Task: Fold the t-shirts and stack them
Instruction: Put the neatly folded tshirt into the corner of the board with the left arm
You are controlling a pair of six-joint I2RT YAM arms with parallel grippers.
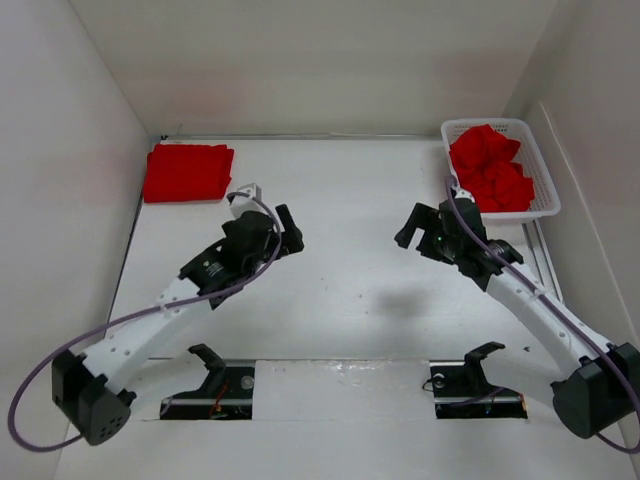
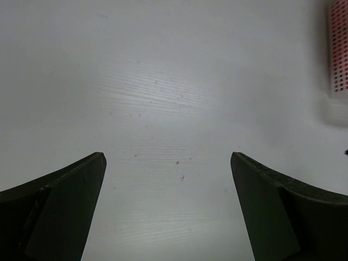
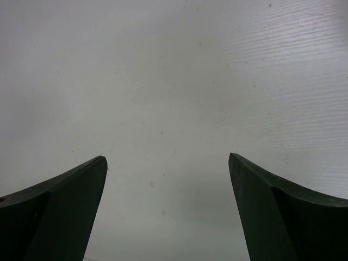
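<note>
Both my left fingers [image 1: 290, 228] and right fingers [image 1: 410, 226] are spread wide, gripping nothing, poised over the white tabletop [image 1: 350, 290]. Folded t-shirts [image 1: 188, 172] lie far-left, well apart from my left fingers. Crumpled t-shirts [image 1: 490, 170] fill the basket [image 1: 546, 206] near my right fingers.

Table [image 1: 340, 290]: white, faint grain, a few dark specks.
Far left corner: folded shirts [image 1: 187, 172], red, flat on the table.
Far right corner: basket [image 1: 505, 214], white mesh, beside the right wall.
In basket: crumpled shirts [image 1: 490, 170], red, heaped.
</note>
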